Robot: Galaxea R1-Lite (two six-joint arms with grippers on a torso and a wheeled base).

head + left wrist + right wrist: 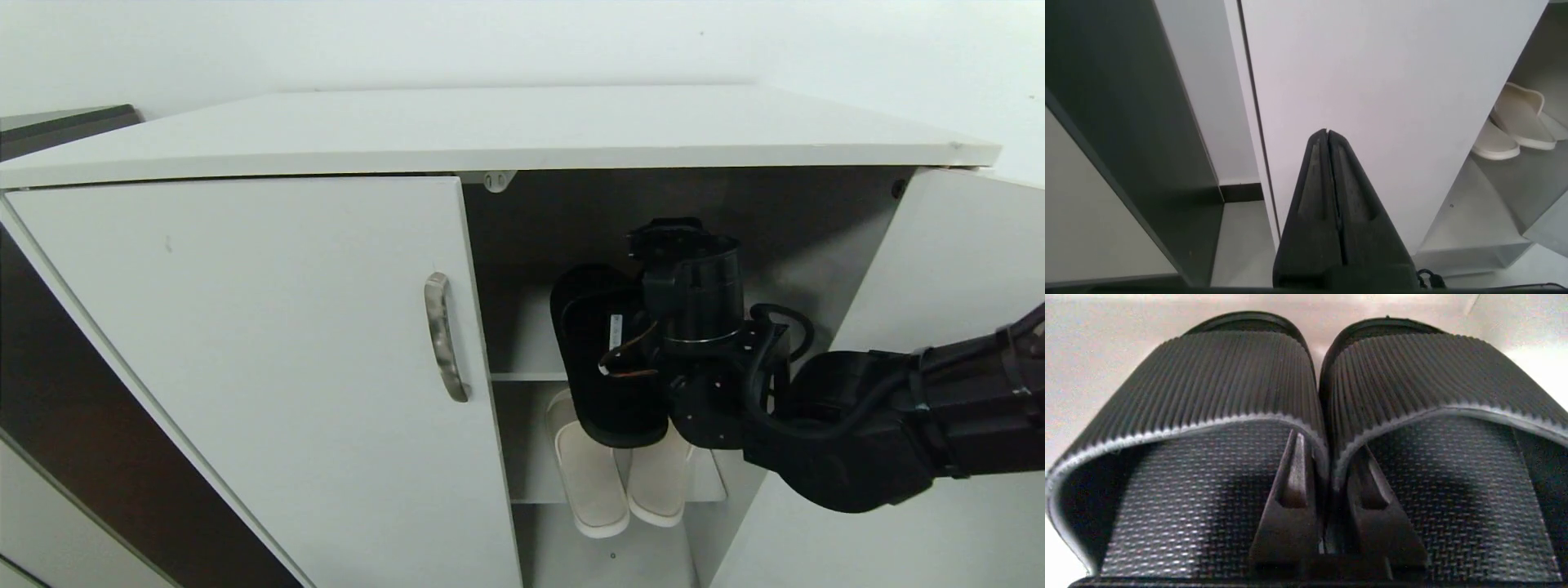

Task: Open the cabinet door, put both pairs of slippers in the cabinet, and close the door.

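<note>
Holding black slippers [608, 367], right claw [1327, 457] at open cabinet [490, 131]; white slippers [620, 490] on lower shelf [712, 488]; left claw [1327, 139] closed.

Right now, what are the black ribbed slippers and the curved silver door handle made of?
The black ribbed slippers seem soft rubber or foam: matte, fine ridges on the straps, bumpy footbeds. The curved silver door handle looks like brushed metal from its dull sheen, maybe coated plastic.

The right arm [857, 433] holds the black slippers [604, 392] inside the open cabinet [490, 131], above the white slippers [596, 490] on a shelf [710, 488].
</note>
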